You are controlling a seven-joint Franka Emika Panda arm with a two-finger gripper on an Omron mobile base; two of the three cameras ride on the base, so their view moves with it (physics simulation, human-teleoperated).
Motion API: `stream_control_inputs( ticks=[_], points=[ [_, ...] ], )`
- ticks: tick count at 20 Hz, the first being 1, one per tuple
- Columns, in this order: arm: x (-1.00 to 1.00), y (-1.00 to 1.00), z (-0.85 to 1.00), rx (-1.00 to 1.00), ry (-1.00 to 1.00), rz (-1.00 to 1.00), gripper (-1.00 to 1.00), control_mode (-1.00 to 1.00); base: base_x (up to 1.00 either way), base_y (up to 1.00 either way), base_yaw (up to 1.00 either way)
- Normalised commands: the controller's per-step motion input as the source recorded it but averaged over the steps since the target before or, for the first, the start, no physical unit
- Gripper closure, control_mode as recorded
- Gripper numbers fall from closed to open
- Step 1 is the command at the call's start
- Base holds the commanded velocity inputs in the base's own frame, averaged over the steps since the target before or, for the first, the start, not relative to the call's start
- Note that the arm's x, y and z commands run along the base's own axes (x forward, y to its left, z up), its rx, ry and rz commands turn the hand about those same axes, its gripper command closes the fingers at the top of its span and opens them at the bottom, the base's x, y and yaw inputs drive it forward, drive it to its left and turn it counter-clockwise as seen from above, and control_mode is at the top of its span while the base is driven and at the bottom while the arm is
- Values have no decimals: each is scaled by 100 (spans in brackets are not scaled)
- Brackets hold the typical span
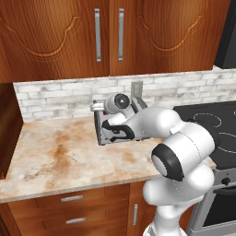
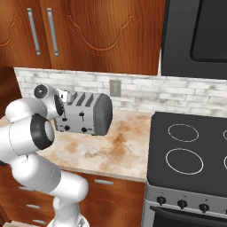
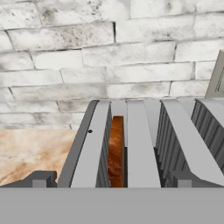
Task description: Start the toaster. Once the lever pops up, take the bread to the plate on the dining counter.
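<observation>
The pincer (image 3: 109,181) gapes wide and empty above the toaster (image 3: 144,140), straddling the bread (image 3: 116,151) slot.

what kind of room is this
A home kitchen, rendered. A four-slot toaster sits on a marbled stone counter against a white brick backsplash, with a black glass stovetop beside it and reddish wood cabinets above.

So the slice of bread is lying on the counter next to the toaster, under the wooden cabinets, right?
Not quite. The bread is not on the counter; it stands down inside one of the slots of the toaster, as the hand view shows. The toaster does sit on the counter under the wooden cabinets.
</observation>
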Motion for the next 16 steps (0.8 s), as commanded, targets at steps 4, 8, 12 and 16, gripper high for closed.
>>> stream_control_inputs(
  ticks=[4, 8, 12, 16],
  points=[
    [0, 0, 0, 0, 0, 0, -100, -100, 0, 0, 0],
    [0, 0, 0, 0, 0, 0, -100, -100, 0, 0, 0],
    [0, 0, 0, 0, 0, 0, -100, -100, 0, 0, 0],
    [0, 0, 0, 0, 0, 0, -100, -100, 0, 0, 0]
  ],
)
